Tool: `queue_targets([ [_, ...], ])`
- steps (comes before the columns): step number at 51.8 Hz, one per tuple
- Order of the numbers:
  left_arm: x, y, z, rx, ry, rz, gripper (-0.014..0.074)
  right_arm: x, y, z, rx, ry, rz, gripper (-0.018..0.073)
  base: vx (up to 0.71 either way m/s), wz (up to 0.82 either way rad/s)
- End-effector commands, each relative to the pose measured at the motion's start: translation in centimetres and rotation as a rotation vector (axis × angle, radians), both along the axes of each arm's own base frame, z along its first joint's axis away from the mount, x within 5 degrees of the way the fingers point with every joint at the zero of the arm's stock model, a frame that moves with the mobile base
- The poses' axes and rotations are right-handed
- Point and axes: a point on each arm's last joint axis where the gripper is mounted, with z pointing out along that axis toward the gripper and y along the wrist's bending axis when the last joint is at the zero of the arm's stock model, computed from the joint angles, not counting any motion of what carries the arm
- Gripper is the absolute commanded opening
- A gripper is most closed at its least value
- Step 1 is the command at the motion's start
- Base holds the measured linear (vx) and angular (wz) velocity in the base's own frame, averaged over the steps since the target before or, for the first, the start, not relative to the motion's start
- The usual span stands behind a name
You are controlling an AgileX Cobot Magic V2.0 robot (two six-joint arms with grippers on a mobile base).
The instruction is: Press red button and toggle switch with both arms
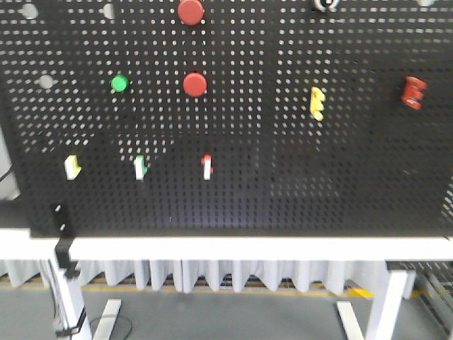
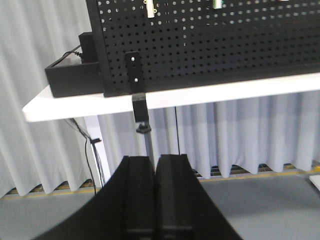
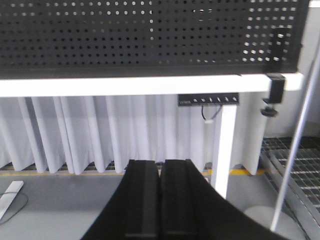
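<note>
The red button point(image 1: 190, 11) sits at the pegboard's point(image 1: 297, 205) top edge, left of centre, above a smaller red one point(image 1: 195, 85). The left gripper point(image 2: 155, 165) and right gripper point(image 3: 161, 167) hang clenched, empty, below the table edge. I'd raise them squarely and press with closed tips.

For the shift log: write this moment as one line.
left tool: shut, clear of pegboard | right tool: shut, clear of pegboard | red button: untouched
</note>
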Motion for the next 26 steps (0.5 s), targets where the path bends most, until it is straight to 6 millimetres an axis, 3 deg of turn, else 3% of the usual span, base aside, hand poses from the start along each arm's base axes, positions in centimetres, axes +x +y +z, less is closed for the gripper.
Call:
queue_targets([
  [1,0.03,0.04,-0.40,-0.013,-0.057,0.004,0.0001,0.00,-0.05,0.41,-0.011,-0.084,-0.007,-0.0003,0.42,0.01],
  [26,0.03,0.04,-0.40,-0.013,-0.057,0.004,0.0001,0.00,-0.05,0.41,-0.011,-0.084,-0.007,-0.0003,0.36,0.01],
])
